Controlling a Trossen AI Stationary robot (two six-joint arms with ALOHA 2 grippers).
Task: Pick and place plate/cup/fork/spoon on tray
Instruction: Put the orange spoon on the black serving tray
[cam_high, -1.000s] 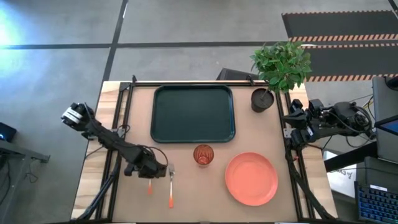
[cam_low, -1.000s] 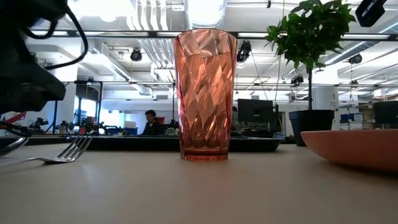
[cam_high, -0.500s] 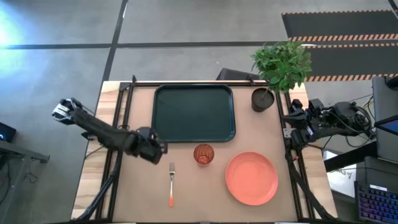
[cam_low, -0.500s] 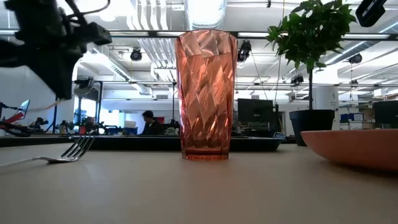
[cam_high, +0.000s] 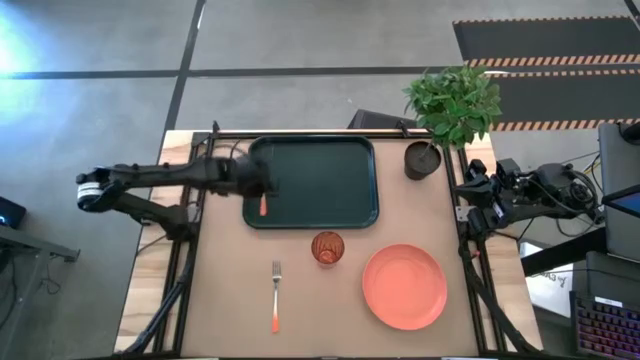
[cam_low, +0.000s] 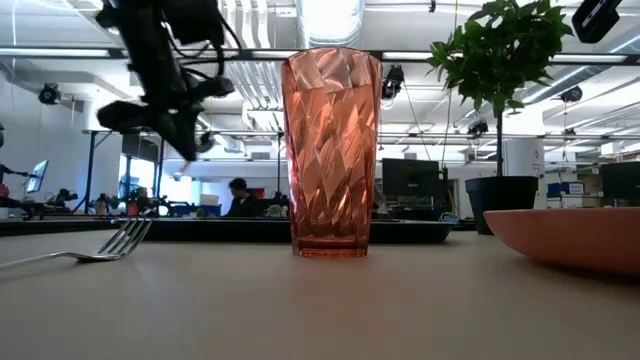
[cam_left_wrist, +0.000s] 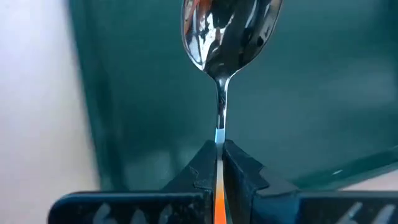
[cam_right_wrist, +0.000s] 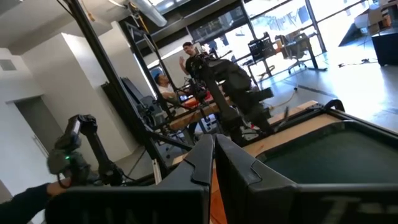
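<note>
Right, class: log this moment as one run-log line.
left gripper: shut on orange-handled silver spoon | above dark green rectangular tray left edge | right gripper: parked

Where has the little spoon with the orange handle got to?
The small orange-handled silver spoon is gripped in the left gripper, held above the left edge of the dark green rectangular tray in the high view.

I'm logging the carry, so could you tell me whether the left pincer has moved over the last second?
Yes. In the high view the left pincer, shut on the spoon, has travelled from beside the fork to the tray's left edge.
</note>
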